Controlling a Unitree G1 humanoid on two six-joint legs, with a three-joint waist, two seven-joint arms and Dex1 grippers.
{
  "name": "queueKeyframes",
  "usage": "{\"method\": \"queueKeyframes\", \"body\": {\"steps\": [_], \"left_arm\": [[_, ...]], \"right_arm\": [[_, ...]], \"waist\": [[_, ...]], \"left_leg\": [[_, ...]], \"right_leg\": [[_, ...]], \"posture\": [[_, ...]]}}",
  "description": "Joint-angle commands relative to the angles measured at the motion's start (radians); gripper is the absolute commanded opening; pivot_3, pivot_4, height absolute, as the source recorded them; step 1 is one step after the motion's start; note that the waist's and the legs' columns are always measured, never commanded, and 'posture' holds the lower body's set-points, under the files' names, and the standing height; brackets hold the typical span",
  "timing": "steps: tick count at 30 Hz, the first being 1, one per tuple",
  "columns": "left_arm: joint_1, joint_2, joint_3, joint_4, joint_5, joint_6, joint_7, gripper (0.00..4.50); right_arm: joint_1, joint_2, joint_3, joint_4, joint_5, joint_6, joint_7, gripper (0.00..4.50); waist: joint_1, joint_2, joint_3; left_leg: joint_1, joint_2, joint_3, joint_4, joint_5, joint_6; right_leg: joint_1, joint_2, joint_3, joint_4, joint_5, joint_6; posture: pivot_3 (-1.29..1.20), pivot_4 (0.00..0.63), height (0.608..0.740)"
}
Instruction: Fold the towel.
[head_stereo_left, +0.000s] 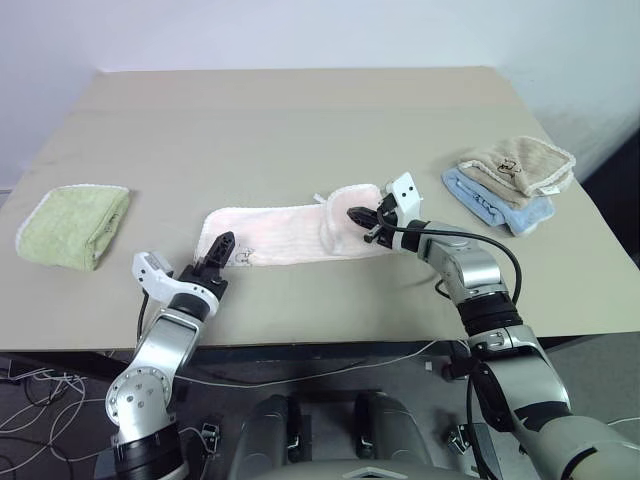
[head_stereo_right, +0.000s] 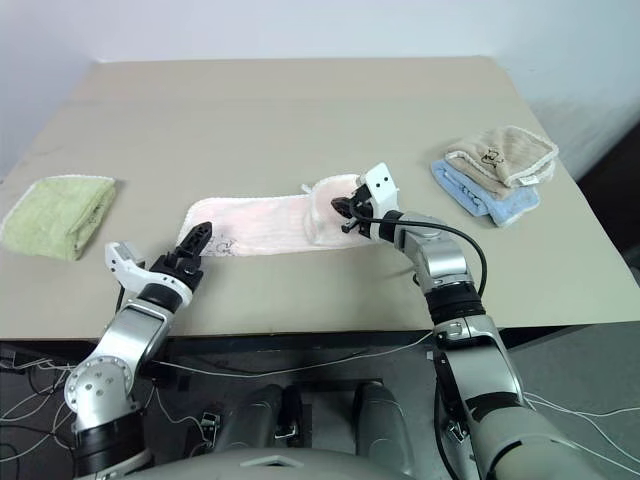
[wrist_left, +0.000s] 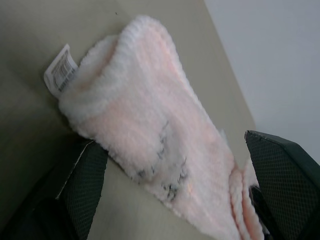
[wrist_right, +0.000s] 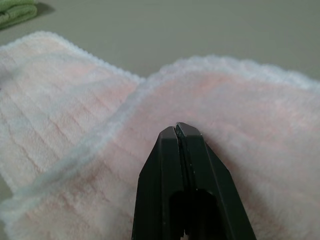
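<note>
Right now the towel (head_stereo_left: 290, 235) lies stretched sideways near the front middle of the counter (head_stereo_left: 300, 120), with its right end already doubled back into a rumpled flap and its left end flat. The right pincer (head_stereo_left: 362, 222) sits on that flap with its jaws pressed fully together; the right wrist view shows the tips meeting over the pink pile, but whether any cloth is caught between them cannot be told. The left pincer (head_stereo_left: 220, 250) stands wide at the towel's left end, one finger on each side of the near corner, not yet closed on anything. A green folded towel (head_stereo_left: 72, 225) lies well apart at the left, and a beige towel (head_stereo_left: 518, 165) stacked on a blue one (head_stereo_left: 495, 200) at the right. The step in hand looks like securing both ends for the fold. To do it well, the left pincer should probably slide further on so the corner sits deep between its fingers, taking the whole thickness and not just the scalloped trim, before it closes. The right side likely needs a checked grip on the flap's edge, since a closed pincer resting on top would slip. Both ends should then travel together so the edges meet squarely.
</note>
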Motion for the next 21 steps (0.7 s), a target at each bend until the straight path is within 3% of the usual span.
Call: {"method": "queueKeyframes", "body": {"steps": [1, 4, 15, 21], "left_arm": [[-0.01, 0.016, 0.05, 0.082, 0.012, -0.027, 0.053, 4.5], [-0.027, 0.012, 0.056, 0.092, 0.018, -0.048, 0.04, 3.98], [-0.071, 0.03, 0.085, 0.132, 0.012, -0.094, 0.005, 0.18], [-0.104, 0.106, 0.112, 0.146, 0.026, -0.114, -0.057, 0.04]], "right_arm": [[-0.014, 0.001, -0.031, -0.067, 0.021, 0.008, -0.016, 0.02], [0.0, -0.004, -0.046, -0.096, 0.025, 0.022, -0.032, 0.0], [0.056, -0.006, -0.066, -0.188, 0.04, 0.068, -0.067, 0.0], [0.056, -0.009, -0.077, -0.194, 0.047, 0.067, -0.08, 0.0]], "waist": [[0.0, 0.0, 0.0], [0.001, 0.0, 0.0], [-0.001, 0.0, 0.0], [-0.002, 0.0, 0.0]], "left_leg": [[0.0, 0.0, 0.0, 0.0, 0.0, 0.0], [0.0, 0.0, 0.0, 0.0, 0.0, 0.0], [-0.001, 0.0, 0.0, -0.001, 0.0, -0.001], [-0.002, 0.0, 0.0, -0.001, 0.0, -0.001]], "right_leg": [[0.0, 0.0, 0.0, 0.0, 0.0, 0.0], [0.0, 0.0, 0.0, 0.0, 0.0, 0.0], [-0.001, 0.0, 0.0, 0.0, 0.0, 0.0], [-0.002, 0.0, 0.0, -0.001, 0.0, 0.0]], "posture": [[0.0, 0.15, 0.74], [0.0, 0.15, 0.74], [0.0, 0.15, 0.74], [0.0, 0.15, 0.74]]}}
